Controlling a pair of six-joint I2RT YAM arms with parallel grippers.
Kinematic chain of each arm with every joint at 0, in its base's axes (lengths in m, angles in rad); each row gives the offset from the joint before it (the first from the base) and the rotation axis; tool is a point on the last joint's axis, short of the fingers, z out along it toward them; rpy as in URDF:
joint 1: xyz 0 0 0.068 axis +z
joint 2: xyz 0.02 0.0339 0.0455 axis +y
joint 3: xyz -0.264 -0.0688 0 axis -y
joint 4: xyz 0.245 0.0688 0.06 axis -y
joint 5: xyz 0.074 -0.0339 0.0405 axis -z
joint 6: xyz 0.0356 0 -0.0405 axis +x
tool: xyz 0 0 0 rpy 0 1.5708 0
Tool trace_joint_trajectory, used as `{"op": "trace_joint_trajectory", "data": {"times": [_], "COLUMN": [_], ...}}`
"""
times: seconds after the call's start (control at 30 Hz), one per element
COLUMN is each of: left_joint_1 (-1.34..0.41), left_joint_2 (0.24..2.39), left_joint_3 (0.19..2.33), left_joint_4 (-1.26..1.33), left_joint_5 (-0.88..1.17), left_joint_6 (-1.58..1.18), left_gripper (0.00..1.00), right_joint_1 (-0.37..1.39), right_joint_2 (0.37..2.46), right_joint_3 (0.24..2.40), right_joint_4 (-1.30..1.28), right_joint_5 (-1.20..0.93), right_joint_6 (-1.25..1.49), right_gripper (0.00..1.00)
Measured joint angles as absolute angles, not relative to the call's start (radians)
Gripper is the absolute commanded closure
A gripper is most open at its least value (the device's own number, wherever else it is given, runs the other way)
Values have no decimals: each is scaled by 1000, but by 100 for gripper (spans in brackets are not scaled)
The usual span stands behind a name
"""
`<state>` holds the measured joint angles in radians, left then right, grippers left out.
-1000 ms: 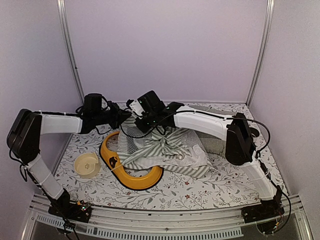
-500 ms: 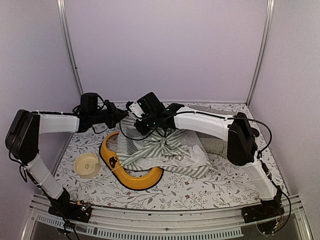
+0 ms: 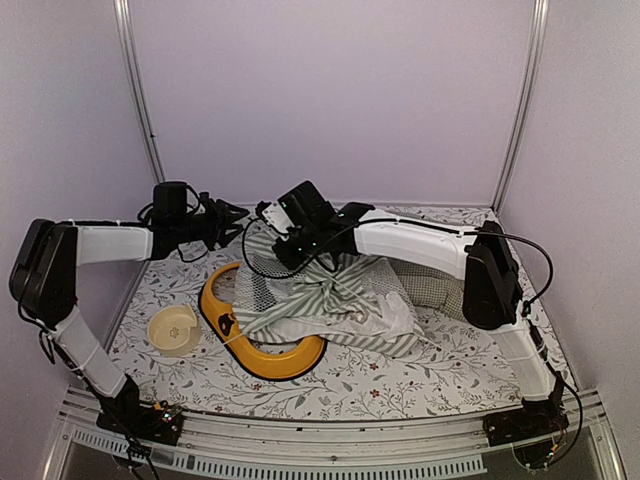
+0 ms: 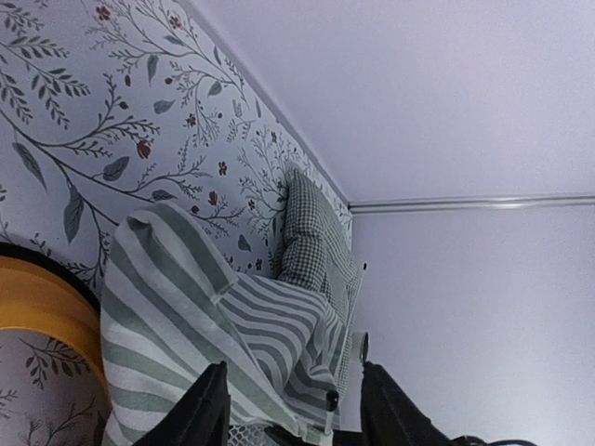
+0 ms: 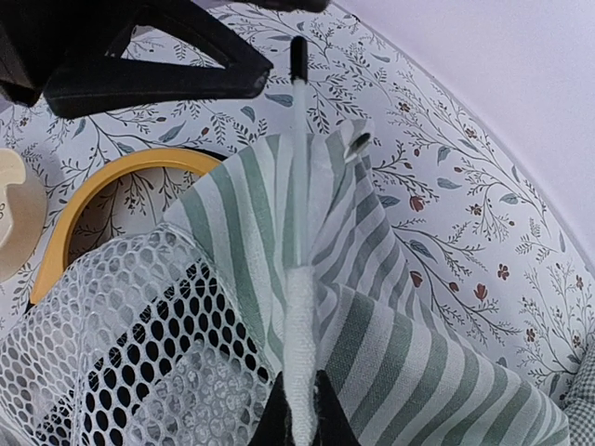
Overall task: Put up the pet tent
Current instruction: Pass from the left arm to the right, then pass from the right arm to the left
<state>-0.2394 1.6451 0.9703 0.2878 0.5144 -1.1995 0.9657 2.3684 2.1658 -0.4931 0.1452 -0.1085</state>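
left arm (image 3: 110, 243): rises from its base at the near left corner, bends sharply, then runs almost level to the right over the table (image 3: 400, 375), wrist turned toward the other arm.
left gripper (image 3: 230, 215): fingers spread apart in a v with nothing between them, in the air just left of the raised tent corner.
right arm (image 3: 410, 240): climbs from the near right corner to a high elbow, then stretches a long way left across the back of the table, forearm sloping down over the fabric.
right gripper (image 5: 297, 416): fingers pressed together, pinched on the white pole (image 5: 297, 102) where it comes out of the striped sleeve.
white pole: runs straight away from the right fingers; its black tip ends just beside one left finger, and i cannot tell whether they touch.
pet tent (image 3: 335, 300): collapsed in a rumpled heap at mid-table, back left corner lifted by the pole, mesh (image 5: 121, 316) sagging on its left side.
yellow ring (image 3: 270, 360): flat on the table, the tent's near left edge draped over it.
bowl (image 3: 172, 328): on the table left of the ring, apart from the tent.
checked cushion (image 3: 432, 285): behind the tent's right side, under the right forearm.
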Motion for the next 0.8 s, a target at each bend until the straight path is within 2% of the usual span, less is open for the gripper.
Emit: {"op": "trace_joint_trajectory", "data": {"times": [0.1, 0.27, 0.4, 0.57, 0.7, 0.8], "left_joint_1": [-213, -146, -95, -100, -126, -140], "left_joint_2": [1645, 1652, 1733, 1888, 1930, 1933], "left_joint_3": [976, 976, 1001, 1063, 1061, 1061], "left_joint_4": [270, 251, 260, 265, 304, 343], "left_joint_5": [494, 471, 505, 594, 655, 691], "left_joint_6": [-1169, -1140, -1110, -1062, -1065, -1073], "left_gripper": [48, 53, 49, 38, 37, 40], "right_joint_1": [966, 966, 966, 963, 955, 946], "right_joint_2": [2365, 2361, 2361, 2361, 2361, 2361], "right_joint_3": [2166, 2166, 2166, 2166, 2166, 2166], "right_joint_4": [-501, -510, -511, -513, -516, -516], "right_joint_5": [144, 142, 134, 115, 86, 64], "right_joint_6": [-107, -97, -91, -89, -75, -62], "right_gripper": [100, 100, 100, 100, 100, 100]}}
